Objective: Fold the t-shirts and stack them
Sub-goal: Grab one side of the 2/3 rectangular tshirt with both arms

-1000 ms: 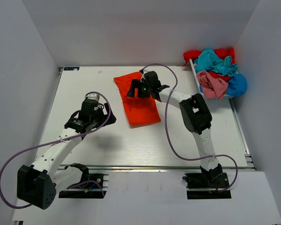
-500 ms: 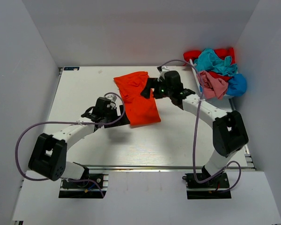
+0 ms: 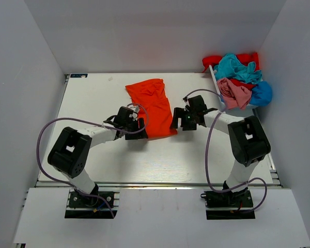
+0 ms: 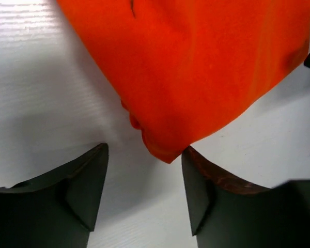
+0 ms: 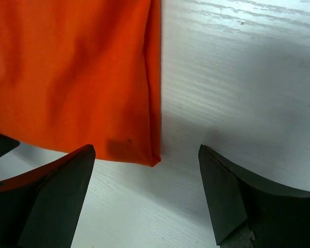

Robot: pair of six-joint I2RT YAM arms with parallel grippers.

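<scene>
The orange-red t-shirt (image 3: 154, 106), soft matte cloth folded into 1 long strip w/ a rumpled far end, is laid on the white ribbed table (image 3: 93, 98). The other t-shirts (image 3: 237, 77) are heaped, crumpled, at the far-right corner. The left gripper (image 3: 139, 127) is set at the strip's near-left corner, jaws apart, the corner's tip between them. The right gripper (image 3: 176, 121) is set at the near-right corner, jaws wide apart. Vs 0.5 s ago, both are brought nearer, to the near hem.
</scene>
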